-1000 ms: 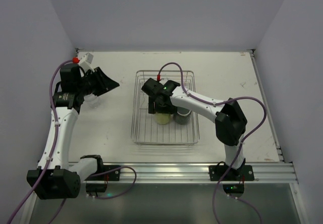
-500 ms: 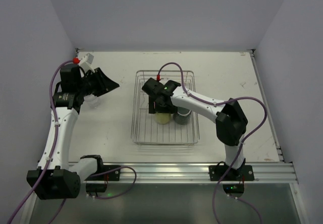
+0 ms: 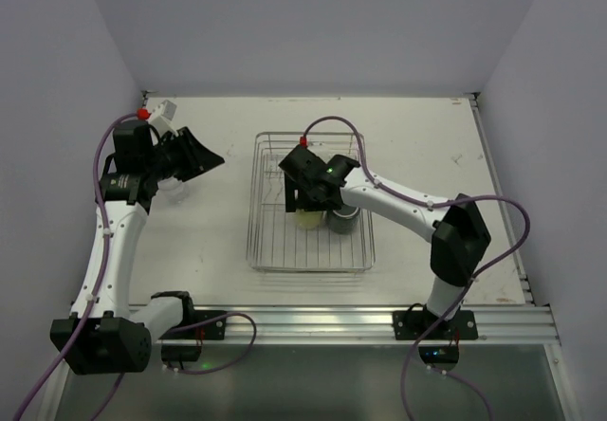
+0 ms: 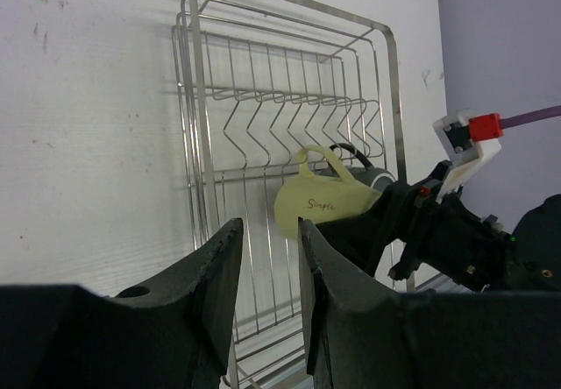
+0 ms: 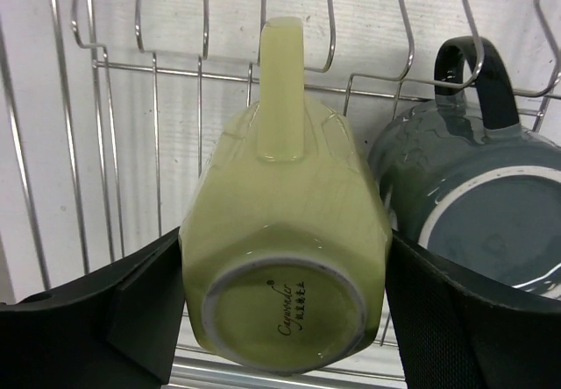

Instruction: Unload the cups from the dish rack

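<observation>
Right arm's elbow has swung out to the right vs a sec ago, and the right gripper (image 5: 285, 262) has shifted a bit right too. It's clamped on both sides of the yellow cup (image 5: 285, 187), which is upside down in the dish rack (image 3: 258, 246). Dark mug (image 5: 469, 196) sits right beside it, untouched. No clear tumblers visible in the rack, so imo 2 cups left. Left gripper (image 4: 271, 249) is parked off to the left, pointing at the rack, jaws a crack apart w/ nothing btwn.

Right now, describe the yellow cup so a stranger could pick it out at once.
Find the wire rack in the middle of the table. By its prongs, two handled cups are side by side; the yellow cup is the one gripped by the right tool. Its pale yellow sets it apart from the dark grey mug beside it.
</observation>
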`<state>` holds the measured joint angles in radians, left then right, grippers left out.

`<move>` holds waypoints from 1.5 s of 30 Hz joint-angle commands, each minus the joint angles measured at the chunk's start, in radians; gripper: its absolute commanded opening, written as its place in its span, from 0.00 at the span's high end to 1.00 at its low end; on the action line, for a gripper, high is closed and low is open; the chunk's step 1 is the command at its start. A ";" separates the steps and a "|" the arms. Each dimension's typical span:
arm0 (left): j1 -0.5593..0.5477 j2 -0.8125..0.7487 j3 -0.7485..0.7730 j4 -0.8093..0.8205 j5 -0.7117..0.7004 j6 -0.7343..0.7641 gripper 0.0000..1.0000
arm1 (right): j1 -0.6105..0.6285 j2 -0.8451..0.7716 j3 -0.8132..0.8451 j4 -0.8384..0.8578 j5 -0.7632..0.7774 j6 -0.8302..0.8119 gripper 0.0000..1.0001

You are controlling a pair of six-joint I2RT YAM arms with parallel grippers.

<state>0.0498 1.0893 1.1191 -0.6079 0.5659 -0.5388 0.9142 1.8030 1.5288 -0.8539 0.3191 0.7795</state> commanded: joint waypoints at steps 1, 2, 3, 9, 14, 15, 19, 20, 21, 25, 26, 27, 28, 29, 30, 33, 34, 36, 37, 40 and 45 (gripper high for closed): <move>-0.004 0.006 -0.001 0.013 0.032 -0.004 0.65 | -0.003 -0.111 0.007 0.128 -0.015 -0.042 1.00; -0.004 0.007 -0.001 0.016 0.035 -0.004 0.65 | -0.003 -0.116 0.010 0.128 -0.031 -0.045 1.00; -0.004 0.007 -0.001 0.016 0.038 -0.004 0.65 | -0.006 -0.116 0.011 0.128 -0.038 -0.049 1.00; -0.004 0.014 -0.015 0.030 0.118 -0.010 0.65 | -0.018 -0.208 -0.056 0.219 -0.167 -0.075 1.00; -0.005 0.012 -0.027 0.056 0.206 -0.033 0.63 | -0.070 -0.307 -0.159 0.349 -0.313 -0.094 1.00; -0.005 0.014 -0.034 0.062 0.222 -0.038 0.62 | -0.080 -0.333 -0.173 0.367 -0.366 -0.095 1.00; -0.010 0.027 -0.045 0.080 0.308 -0.055 0.61 | -0.135 -0.379 -0.220 0.400 -0.439 -0.101 1.00; -0.013 0.027 -0.048 0.085 0.318 -0.059 0.61 | -0.146 -0.392 -0.232 0.414 -0.454 -0.100 1.00; -0.014 0.026 -0.051 0.089 0.330 -0.064 0.61 | -0.156 -0.407 -0.248 0.426 -0.472 -0.100 1.00; -0.025 0.018 -0.102 0.164 0.435 -0.130 0.58 | -0.224 -0.497 -0.335 0.504 -0.586 -0.089 1.00; -0.031 0.015 -0.120 0.193 0.457 -0.156 0.58 | -0.235 -0.507 -0.346 0.530 -0.601 -0.085 1.00; -0.039 0.006 -0.140 0.224 0.480 -0.218 0.58 | -0.245 -0.516 -0.357 0.547 -0.620 -0.083 1.00; -0.072 0.001 -0.163 0.300 0.511 -0.254 0.58 | -0.256 -0.524 -0.366 0.565 -0.640 -0.080 1.00; -0.091 -0.008 -0.212 0.348 0.520 -0.292 0.58 | -0.273 -0.542 -0.387 0.610 -0.675 -0.075 1.00; -0.131 -0.022 -0.235 0.393 0.526 -0.331 0.57 | -0.281 -0.551 -0.398 0.636 -0.693 -0.065 1.00; -0.194 -0.042 -0.319 0.566 0.529 -0.469 0.56 | -0.308 -0.570 -0.432 0.728 -0.765 -0.027 1.00; -0.202 -0.046 -0.338 0.658 0.529 -0.530 0.54 | -0.323 -0.570 -0.440 0.745 -0.781 -0.016 1.00; -0.212 -0.068 -0.404 0.756 0.532 -0.601 0.52 | -0.336 -0.570 -0.449 0.795 -0.834 0.024 1.00; -0.214 -0.075 -0.425 0.872 0.535 -0.681 0.49 | -0.348 -0.568 -0.453 0.815 -0.850 0.038 1.00; -0.220 -0.089 -0.461 0.958 0.531 -0.731 0.44 | -0.377 -0.561 -0.478 0.884 -0.918 0.110 1.00; -0.229 -0.095 -0.455 0.953 0.511 -0.687 0.39 | -0.405 -0.547 -0.481 0.921 -0.982 0.196 1.00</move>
<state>-0.1711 1.0153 0.6582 0.2443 1.0538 -1.1790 0.5240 1.2823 1.0275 -0.0963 -0.5491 0.8814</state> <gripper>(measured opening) 0.601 0.818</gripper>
